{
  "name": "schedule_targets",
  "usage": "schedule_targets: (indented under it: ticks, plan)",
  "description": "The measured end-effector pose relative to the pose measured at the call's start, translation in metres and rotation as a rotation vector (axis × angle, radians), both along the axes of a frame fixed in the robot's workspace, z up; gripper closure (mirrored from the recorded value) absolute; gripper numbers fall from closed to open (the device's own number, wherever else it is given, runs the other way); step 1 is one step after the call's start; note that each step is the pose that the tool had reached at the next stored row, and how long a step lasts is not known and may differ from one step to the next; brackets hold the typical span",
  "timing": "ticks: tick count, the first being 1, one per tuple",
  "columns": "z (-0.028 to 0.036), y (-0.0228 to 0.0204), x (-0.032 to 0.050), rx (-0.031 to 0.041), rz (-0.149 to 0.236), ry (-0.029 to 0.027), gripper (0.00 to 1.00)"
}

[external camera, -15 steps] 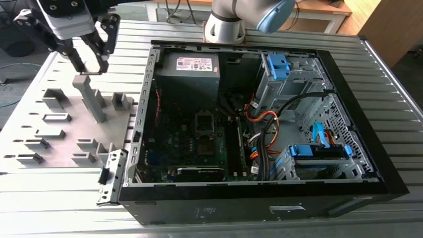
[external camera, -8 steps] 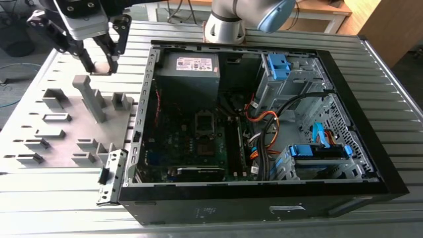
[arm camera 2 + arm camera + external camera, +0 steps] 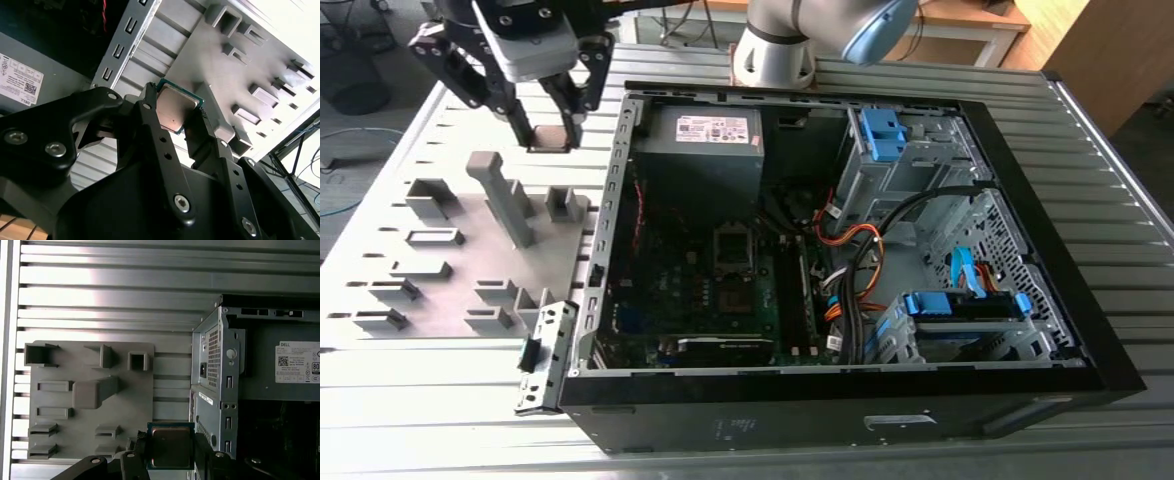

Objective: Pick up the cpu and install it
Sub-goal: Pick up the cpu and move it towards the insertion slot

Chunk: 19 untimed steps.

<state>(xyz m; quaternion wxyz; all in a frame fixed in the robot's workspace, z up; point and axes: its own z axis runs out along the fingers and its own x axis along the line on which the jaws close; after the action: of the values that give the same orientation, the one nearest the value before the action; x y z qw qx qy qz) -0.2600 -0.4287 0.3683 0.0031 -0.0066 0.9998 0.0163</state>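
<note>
black two-fingered gripper clamps the small square silvery-topped cpu over the grey plastic holder tray's corner beside the open black computer case; pickup looks done, installing not yet.

**Work surface: grooved metal table, three items resting on it**

The table has a pale metal top with parallel grooves running across it. An open black computer case lies on its side, taking up the middle and the exterior view's right. A grey holder plate with raised blocks lies flat just beside the case, on the exterior view's left. The arm's base stands at the far edge, near the case.
</note>
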Motion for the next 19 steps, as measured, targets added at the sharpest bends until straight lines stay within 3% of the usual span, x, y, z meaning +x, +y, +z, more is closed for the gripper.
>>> schedule_targets:
  ticks: [19]
  plan:
    - [-0.0005, 0.0, 0.0497, 0.0, 0.0, 0.0001, 0.53]
